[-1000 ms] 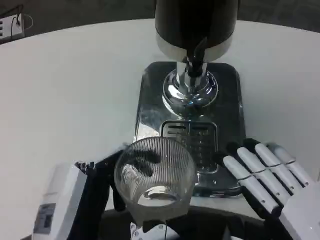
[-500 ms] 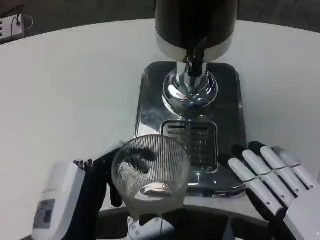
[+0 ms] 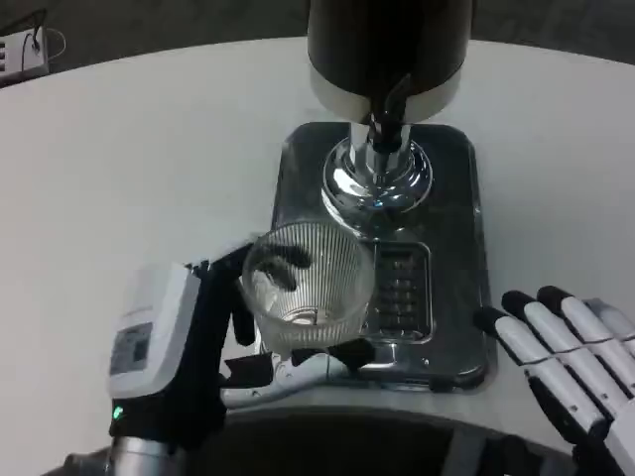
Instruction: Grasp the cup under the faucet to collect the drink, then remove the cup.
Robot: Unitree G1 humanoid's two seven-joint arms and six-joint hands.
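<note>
A clear ribbed cup is held by my left hand, whose dark fingers wrap around its left and lower sides. The cup sits over the front left of the steel drip tray, short of the faucet. The faucet juts down from the black dispenser above a chrome base. My right hand hovers at the tray's front right corner, fingers spread and holding nothing.
A slotted grate lies in the tray just right of the cup. A white power strip sits at the far left edge of the white table. The table's curved front edge runs below the tray.
My left hand has carried the cup forward toward the faucet, over the tray's left part. My right hand has shifted slightly to the right.
</note>
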